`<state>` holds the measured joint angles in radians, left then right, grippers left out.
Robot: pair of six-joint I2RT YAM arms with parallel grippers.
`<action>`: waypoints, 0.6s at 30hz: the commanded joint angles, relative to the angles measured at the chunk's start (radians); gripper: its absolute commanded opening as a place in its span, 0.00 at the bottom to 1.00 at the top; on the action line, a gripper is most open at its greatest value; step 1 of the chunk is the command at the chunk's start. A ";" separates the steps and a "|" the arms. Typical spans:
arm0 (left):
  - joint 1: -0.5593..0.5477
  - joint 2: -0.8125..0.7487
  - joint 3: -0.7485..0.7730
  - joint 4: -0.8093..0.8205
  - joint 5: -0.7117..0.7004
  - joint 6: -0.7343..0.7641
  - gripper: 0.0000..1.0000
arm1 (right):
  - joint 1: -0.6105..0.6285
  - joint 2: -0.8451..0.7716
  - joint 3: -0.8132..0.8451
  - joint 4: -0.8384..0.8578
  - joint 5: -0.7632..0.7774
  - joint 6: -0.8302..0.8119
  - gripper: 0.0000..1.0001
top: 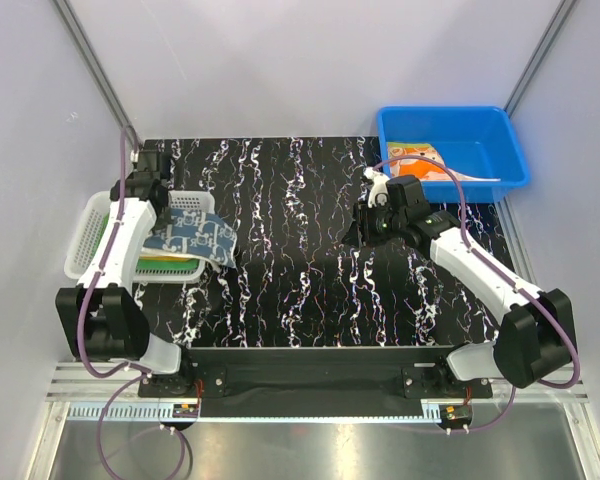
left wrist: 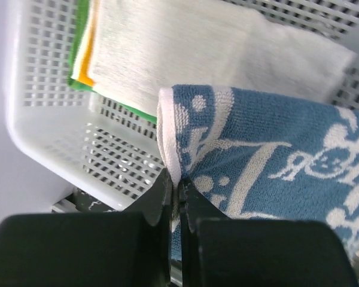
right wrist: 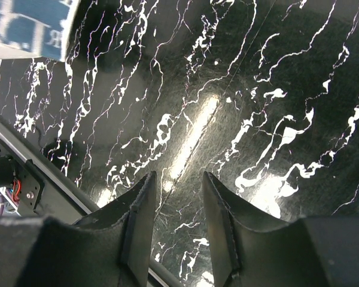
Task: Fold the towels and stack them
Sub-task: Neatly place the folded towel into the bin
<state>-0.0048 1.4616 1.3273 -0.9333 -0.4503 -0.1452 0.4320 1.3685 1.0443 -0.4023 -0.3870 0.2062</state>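
At the left, the white basket (left wrist: 48, 131) is holding a folded stack with the white towel (left wrist: 185, 48) on top. The left gripper (left wrist: 176, 191) is clenching its jaws on the hemmed edge of the navy-and-white patterned towel (left wrist: 275, 161), which is draping over the basket's right rim. The right gripper (right wrist: 176, 197) is hovering over the black tabletop (top: 290, 250), jaws parted on nothing. At the far right, the orange fox towel (top: 420, 165) is lying in the blue bin (top: 510, 150).

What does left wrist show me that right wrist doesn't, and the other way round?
Only left wrist: the left gripper shut on the edge of the navy-and-white towel, by the white basket, which holds a folded stack with a white towel on top.

Only right wrist: the right gripper, open and empty, and the wide stretch of marbled table under it.

Both: the navy-and-white towel, just a corner at the upper left of right wrist's view.
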 commanded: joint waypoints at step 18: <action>0.247 0.256 0.119 0.239 -0.151 0.118 0.00 | 0.008 -0.002 0.089 -0.012 0.043 -0.074 0.45</action>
<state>0.2203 1.6669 1.3632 -0.7452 -0.5404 -0.0257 0.4320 1.3708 1.0798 -0.4084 -0.3794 0.1551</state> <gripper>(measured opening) 0.042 0.449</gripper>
